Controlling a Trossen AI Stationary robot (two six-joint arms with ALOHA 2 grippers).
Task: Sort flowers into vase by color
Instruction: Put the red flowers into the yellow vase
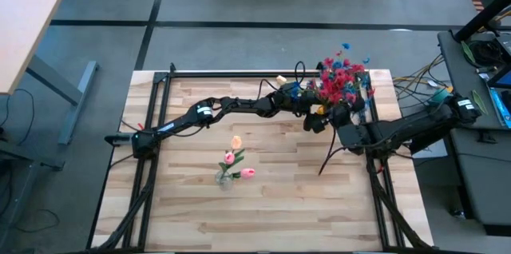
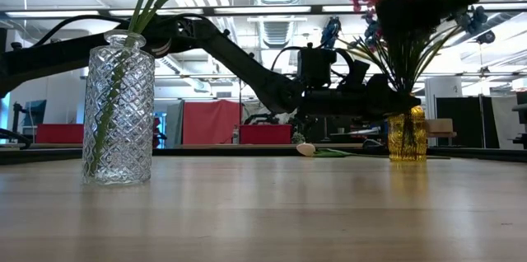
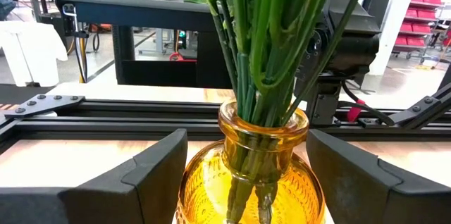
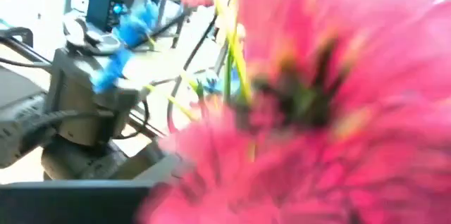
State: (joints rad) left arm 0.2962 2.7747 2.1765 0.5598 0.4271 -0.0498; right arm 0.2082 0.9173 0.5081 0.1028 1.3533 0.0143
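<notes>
Flowers are split across 2 vases. The red flowers point(image 1: 342, 78) and a few blue flowers point(image 1: 297, 89) stand bunched in the amber vase point(image 2: 408, 134) at the far right of the tabletop point(image 1: 271, 206). The pink and peach buds point(image 1: 235, 155) sit in the clear vase point(image 2: 118, 109) near the middle. 1 loose bud point(image 2: 306, 150) lies flat on the tabletop just beside the amber vase, stem pointing toward it.

Left tool point(image 3: 246, 175): fingers spread wide on either side of the amber vase's body, not visibly touching the glass. Looks like it's there to steady the vase, not carry it.

Right tool point(image 1: 345, 125): sits close against the red bunch, just beside the amber vase. Its own camera shows mostly blurred red petals, so I can't tell whether the fingers are spread or pinched, or whether a stem is between them.

Handling, my read:
- Flowers look very light, with thin stems that likely flex. Heads are soft and would crush or shed if squeezed.
- Take hold on the bare green stem point(image 3: 264, 55), mid-length, below the leaves, never on the head.
- Smooth thin stems may slip or rotate in the fingers, so a full close is probably needed.
- The stems are packed tight in the amber neck. Pulling 1 could drag its neighbours out or tip the vase.
- Both vases look like glass, so they are breakable and possibly top-heavy with the bunch in.
</notes>
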